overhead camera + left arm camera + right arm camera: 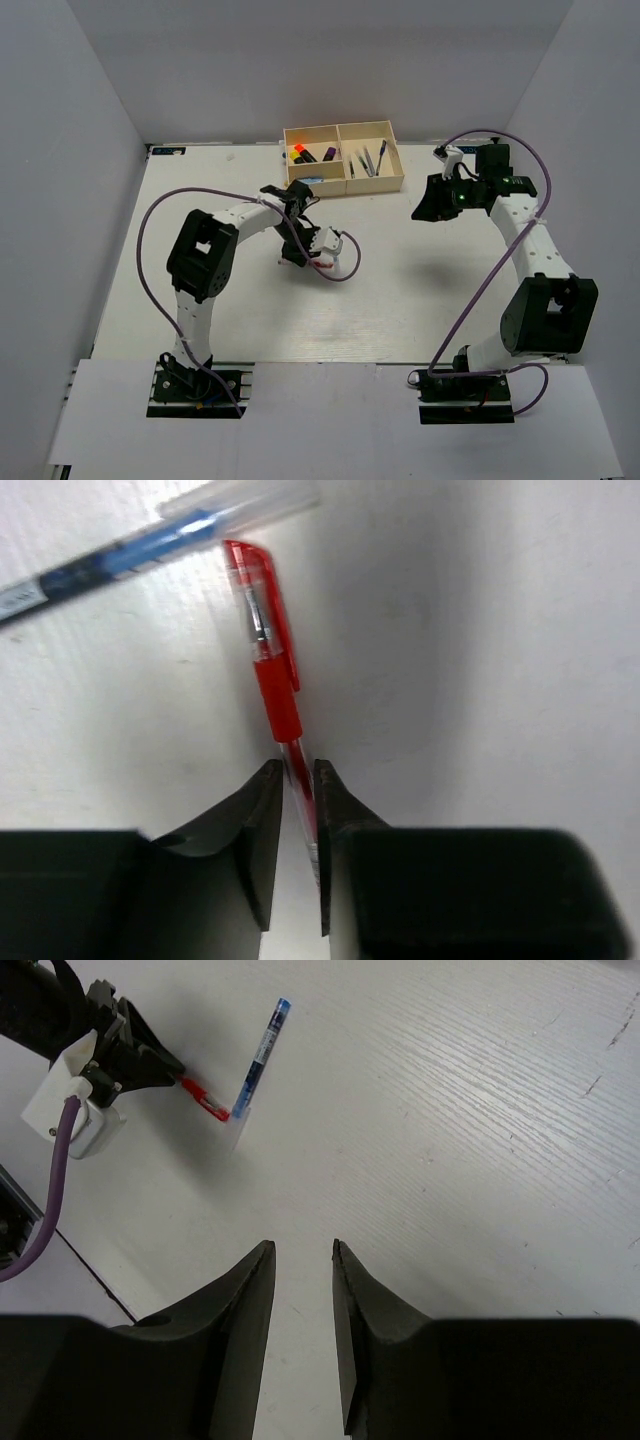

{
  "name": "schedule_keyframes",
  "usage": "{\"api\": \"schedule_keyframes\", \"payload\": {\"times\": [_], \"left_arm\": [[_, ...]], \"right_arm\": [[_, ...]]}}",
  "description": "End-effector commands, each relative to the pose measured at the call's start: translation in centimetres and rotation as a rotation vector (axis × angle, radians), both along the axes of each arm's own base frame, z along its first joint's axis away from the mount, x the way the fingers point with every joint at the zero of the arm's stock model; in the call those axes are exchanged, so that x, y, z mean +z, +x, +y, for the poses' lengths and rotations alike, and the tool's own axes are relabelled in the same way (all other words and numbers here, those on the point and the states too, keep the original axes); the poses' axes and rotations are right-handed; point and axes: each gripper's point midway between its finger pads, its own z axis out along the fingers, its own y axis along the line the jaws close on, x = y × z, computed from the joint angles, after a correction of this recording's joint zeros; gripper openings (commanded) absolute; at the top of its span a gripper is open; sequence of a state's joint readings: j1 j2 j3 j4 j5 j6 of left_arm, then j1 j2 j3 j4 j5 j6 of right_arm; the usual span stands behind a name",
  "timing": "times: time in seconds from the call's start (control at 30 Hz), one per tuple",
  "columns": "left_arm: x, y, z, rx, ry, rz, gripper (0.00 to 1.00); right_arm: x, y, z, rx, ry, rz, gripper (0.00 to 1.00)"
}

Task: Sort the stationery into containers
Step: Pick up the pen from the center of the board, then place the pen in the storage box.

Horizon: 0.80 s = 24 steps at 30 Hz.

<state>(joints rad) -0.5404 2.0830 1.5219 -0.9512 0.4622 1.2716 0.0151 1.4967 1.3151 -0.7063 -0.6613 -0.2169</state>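
Observation:
My left gripper (296, 767) is shut on the clear barrel of a red pen (270, 650) low over the white table; it also shows in the top view (296, 196). A blue pen (120, 555) lies just beyond the red pen's cap, close to the front left of the cream tray (343, 126). The right wrist view shows the red pen (205, 1100) and the blue pen (258, 1060) too. The tray holds highlighters (303, 153) and thin pens (368, 160). My right gripper (300, 1245) is open and empty above the table's right side (428, 203).
The left wrist's white camera block (329, 241) and its purple cable (352, 262) hang beside the left gripper. White walls enclose the table on three sides. The right arm's purple cable (500, 260) loops over the right side.

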Motion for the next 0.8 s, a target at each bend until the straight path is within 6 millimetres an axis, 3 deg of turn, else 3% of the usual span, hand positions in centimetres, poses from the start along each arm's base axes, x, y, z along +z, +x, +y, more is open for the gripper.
{"api": "schedule_keyframes", "payload": {"times": [0.0, 0.07, 0.1, 0.23, 0.37, 0.4, 0.43, 0.53, 0.57, 0.6, 0.67, 0.73, 0.77], "left_arm": [[-1.9, -4.6, 1.5, 0.078, 0.061, 0.149, 0.24], [-1.3, -5.3, 1.5, 0.122, 0.043, 0.161, 0.13], [-1.1, -5.7, 1.5, 0.130, 0.041, 0.177, 0.01], [2.4, -6.8, 1.8, 0.234, 0.015, 0.250, 0.00], [7.8, -6.4, -0.6, 0.444, -0.103, 0.293, 0.00], [10.2, -4.9, -1.9, 0.506, -0.186, 0.251, 0.00], [11.8, -4.6, -3.0, 0.641, -0.216, 0.301, 0.00], [17.3, -1.5, -5.8, 0.754, -0.366, 0.266, 0.00], [18.5, -0.7, -6.4, 0.927, -0.393, 0.335, 0.00], [20.1, 2.6, -6.8, 1.084, -0.486, 0.262, 0.00], [22.5, 4.6, -6.7, 1.309, -0.602, 0.287, 0.00], [25.9, 7.8, -7.2, 1.441, -0.761, 0.269, 0.00], [26.7, 9.0, -7.3, 1.498, -0.798, 0.269, 0.00]], "right_arm": [[2.1, -0.3, 0.1, 0.006, 0.011, -0.057, 0.35], [2.2, -0.4, 0.1, 0.007, 0.012, -0.055, 0.35], [2.2, -0.5, 0.1, 0.008, 0.011, -0.055, 0.35], [2.2, -0.9, 0.3, 0.005, 0.027, -0.054, 0.35], [1.9, -1.3, 0.8, -0.006, 0.071, -0.014, 0.34], [1.9, -1.5, 0.9, -0.012, 0.084, -0.003, 0.34], [1.8, -1.5, 1.0, -0.010, 0.087, 0.000, 0.34], [2.0, -1.6, 1.0, -0.015, 0.090, -0.006, 0.33], [1.9, -1.5, 0.9, -0.022, 0.085, -0.007, 0.33], [1.9, -1.5, 0.9, -0.022, 0.082, -0.010, 0.34], [2.1, -1.2, 0.7, -0.030, 0.074, -0.015, 0.34], [2.1, -1.0, 0.6, -0.036, 0.067, -0.015, 0.33], [2.0, -0.9, 0.4, -0.042, 0.060, -0.014, 0.33]]}}
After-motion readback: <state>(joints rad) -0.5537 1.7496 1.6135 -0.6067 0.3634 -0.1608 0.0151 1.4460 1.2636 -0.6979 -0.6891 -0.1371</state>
